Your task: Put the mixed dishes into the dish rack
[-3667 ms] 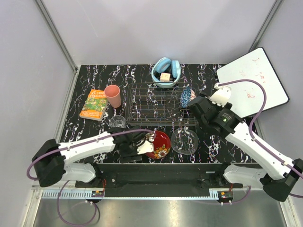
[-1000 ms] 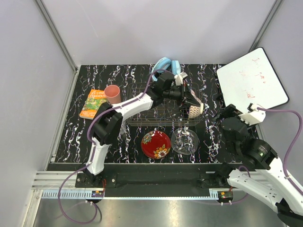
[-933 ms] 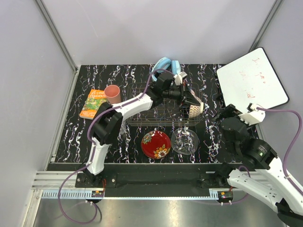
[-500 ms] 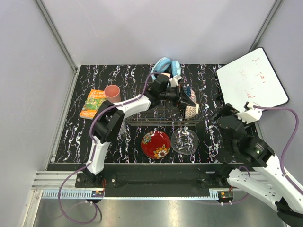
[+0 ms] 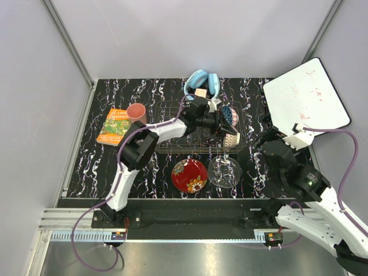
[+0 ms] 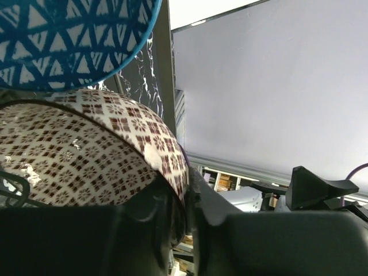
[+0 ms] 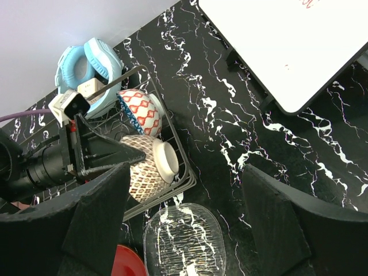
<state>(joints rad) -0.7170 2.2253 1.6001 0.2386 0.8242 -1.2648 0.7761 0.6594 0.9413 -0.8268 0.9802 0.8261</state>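
- grey walls (image 5: pixel 172 40) shut in the counter (image 5: pixel 98 167), a black slab veined with white, on three sides.
- a white board (image 5: pixel 306 95) with red scribbles lies tilted at the far right, hanging past the counter's edge.
- the dish rack (image 5: pixel 172 137), a thin wire grid, sits in the middle of the counter, toward the back.
- the left arm (image 5: pixel 167 125) reaches across the rack from the left and hides much of its grid.
- the right arm (image 5: pixel 307 187) stays on the right. its end effector (image 7: pixel 185 172) is spread wide with nothing in it, above the counter right of the rack and apart from every dish.
- a red plate (image 5: pixel 190 175) and a glass plate (image 5: pixel 224 171) lie flat side by side on the counter, just in front of the rack.
- a booklet (image 5: pixel 114 125) lies left of the rack, with a pink cup (image 5: pixel 137 113) upright at its right corner.
- a light blue pair of headphones around a yellow cube (image 5: pixel 200 92) sits just behind the rack.
- a blue bowl (image 7: pixel 141 110) stands on edge in the rack's right end.
- a cream bowl (image 7: pixel 146 167) stands on edge right beside the blue bowl, nearer the arms, foot pointing right.
- the left end effector (image 6: pixel 179 210) has its fingers narrowly straddling the cream bowl's rim. i cannot tell whether they pinch it or only sit around it.
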